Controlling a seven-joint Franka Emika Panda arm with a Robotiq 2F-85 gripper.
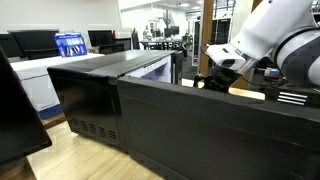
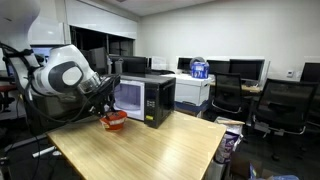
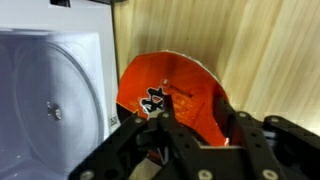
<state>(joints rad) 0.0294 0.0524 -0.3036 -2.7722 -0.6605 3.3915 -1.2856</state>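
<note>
In an exterior view the microwave (image 1: 100,95) hides the orange bowl (image 3: 170,82); wrist view shows it, hand (image 3: 192,118) grip unclear.

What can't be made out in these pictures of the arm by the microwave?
Gripper open or shut: wrist view, tips lost in dark clutter over the bowl; hidden behind the microwave in one exterior view, unclear in the other.
Bowl's near rim: wrist view, hidden by the gripper.
Bowl in an exterior view: hidden behind the microwave.
Microwave's inside: wrist view, cut off by the left edge.
</note>
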